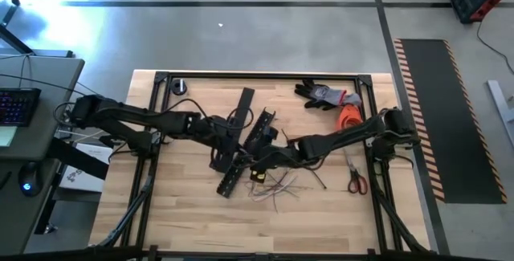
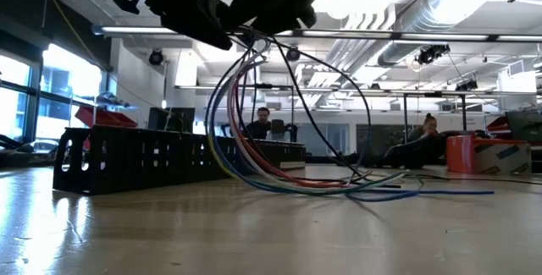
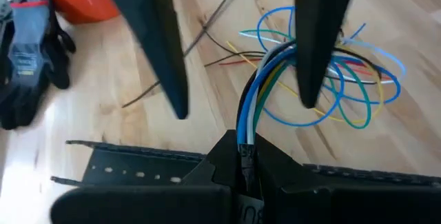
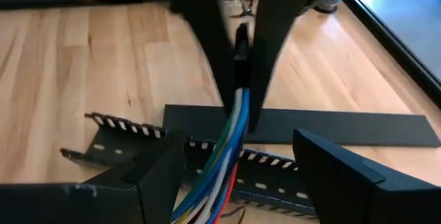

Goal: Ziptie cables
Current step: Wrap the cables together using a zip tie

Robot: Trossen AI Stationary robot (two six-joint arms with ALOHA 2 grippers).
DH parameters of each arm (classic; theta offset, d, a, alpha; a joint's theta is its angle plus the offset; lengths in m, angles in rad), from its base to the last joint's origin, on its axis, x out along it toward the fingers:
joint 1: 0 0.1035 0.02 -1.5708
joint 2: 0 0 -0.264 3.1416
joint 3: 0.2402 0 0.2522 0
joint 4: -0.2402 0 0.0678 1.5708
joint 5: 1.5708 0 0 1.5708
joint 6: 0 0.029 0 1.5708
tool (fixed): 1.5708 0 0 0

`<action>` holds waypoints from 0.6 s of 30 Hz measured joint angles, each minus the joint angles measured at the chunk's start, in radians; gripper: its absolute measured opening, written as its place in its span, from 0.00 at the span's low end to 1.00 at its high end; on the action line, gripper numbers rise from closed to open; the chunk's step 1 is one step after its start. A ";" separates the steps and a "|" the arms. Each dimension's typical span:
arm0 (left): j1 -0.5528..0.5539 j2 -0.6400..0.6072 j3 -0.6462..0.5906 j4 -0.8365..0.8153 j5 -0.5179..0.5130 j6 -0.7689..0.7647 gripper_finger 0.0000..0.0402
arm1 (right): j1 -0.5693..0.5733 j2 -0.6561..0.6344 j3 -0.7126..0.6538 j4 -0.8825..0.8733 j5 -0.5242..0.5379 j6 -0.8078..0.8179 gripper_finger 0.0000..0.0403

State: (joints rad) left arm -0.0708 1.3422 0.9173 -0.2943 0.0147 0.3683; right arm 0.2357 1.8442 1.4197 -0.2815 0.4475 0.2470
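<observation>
Across the middle of the wooden table (image 1: 161,213) the two dark arms meet, the left arm reaching in from the left edge and the right arm from the right edge. The right gripper hangs over the centre with its fingers (image 3: 162,52) partly open, facing the left gripper. That gripper has its fingers pinched on one end of the cables (image 4: 231,148) and holds that end raised off the wood.

A black slotted channel (image 1: 229,182) lies just below the grippers, slanting towards the near edge, and a flat black cover strip (image 4: 331,127) lies just beside it. A grey and black glove (image 1: 325,95) sits near the far right corner, with red-handled scissors (image 1: 357,182) by the right edge.

From the held end, the cables arch down and spread in loose coloured loops on the wood, right of the channel. The ziptie (image 3: 207,27), a thin dark strip, lies flat on the table just beyond the loops, towards the glove, untouched by either gripper.
</observation>
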 joint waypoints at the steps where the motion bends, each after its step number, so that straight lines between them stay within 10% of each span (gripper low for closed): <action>1: -0.005 0.001 0.000 0.001 -0.001 0.000 0.00 | -0.004 0.000 0.000 0.002 -0.014 0.007 0.60; 18: -0.050 -0.002 0.000 0.004 -0.012 0.027 0.02 | -0.039 0.021 0.000 0.020 -0.172 -0.016 0.05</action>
State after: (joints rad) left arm -0.1207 1.3400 0.9169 -0.2898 0.0030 0.3954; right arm 0.1967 1.8657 1.4197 -0.2611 0.2754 0.2311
